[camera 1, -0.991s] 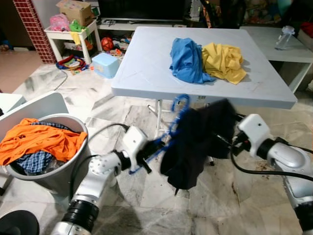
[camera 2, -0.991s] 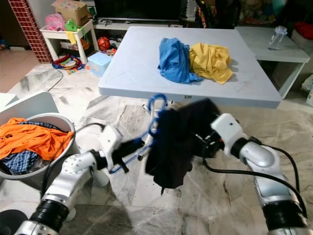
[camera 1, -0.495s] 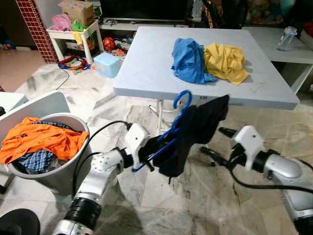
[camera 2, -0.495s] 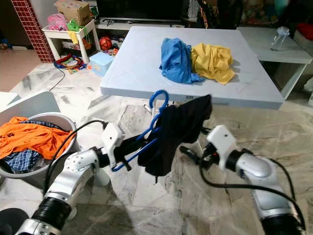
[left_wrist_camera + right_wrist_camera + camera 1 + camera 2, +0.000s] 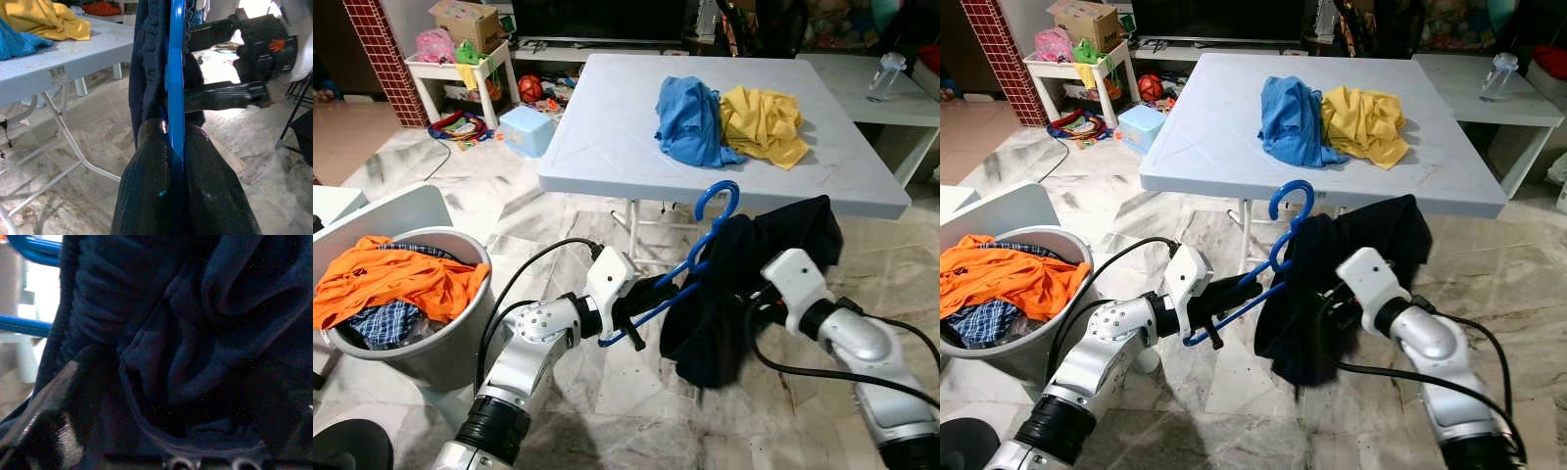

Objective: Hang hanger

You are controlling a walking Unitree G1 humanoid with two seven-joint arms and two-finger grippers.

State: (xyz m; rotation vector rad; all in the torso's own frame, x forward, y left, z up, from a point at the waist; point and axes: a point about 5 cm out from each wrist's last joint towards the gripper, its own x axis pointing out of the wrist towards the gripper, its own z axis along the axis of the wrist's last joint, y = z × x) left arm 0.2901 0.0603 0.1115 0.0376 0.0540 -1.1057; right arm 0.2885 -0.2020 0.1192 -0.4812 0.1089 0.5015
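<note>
**Blue hanger and dark garment held over a marble floor**

The left gripper (image 5: 651, 294) is clamped on the lower bar of a blue hanger (image 5: 690, 264), its two black fingers (image 5: 146, 196) pressed against either side of the plastic. The hanger slants upward, with its hook (image 5: 717, 201) in the air just in front of the near edge of the white folding table (image 5: 607, 137). A dark navy garment (image 5: 744, 284) is draped over the hanger and hangs bunched below it. The right gripper (image 5: 1327, 308) is buried in that cloth; its wrist camera looks into dark folds, and I cannot tell whether its fingers are apart or closed on the fabric.

The floor (image 5: 607, 392) is pale veined marble tile. On the table lie a crumpled blue shirt (image 5: 687, 119) and, touching it, a yellow shirt (image 5: 762, 122). To the robot's left stands a grey laundry basket (image 5: 440, 343) heaped with orange cloth (image 5: 396, 279) and a checked piece. Farther back are a light blue box (image 5: 524, 129) on the floor, scattered toys, a small white side table (image 5: 450, 69) and a red brick column (image 5: 380, 54). Another white table (image 5: 881, 98) at the right carries a clear bottle (image 5: 886, 73).
</note>
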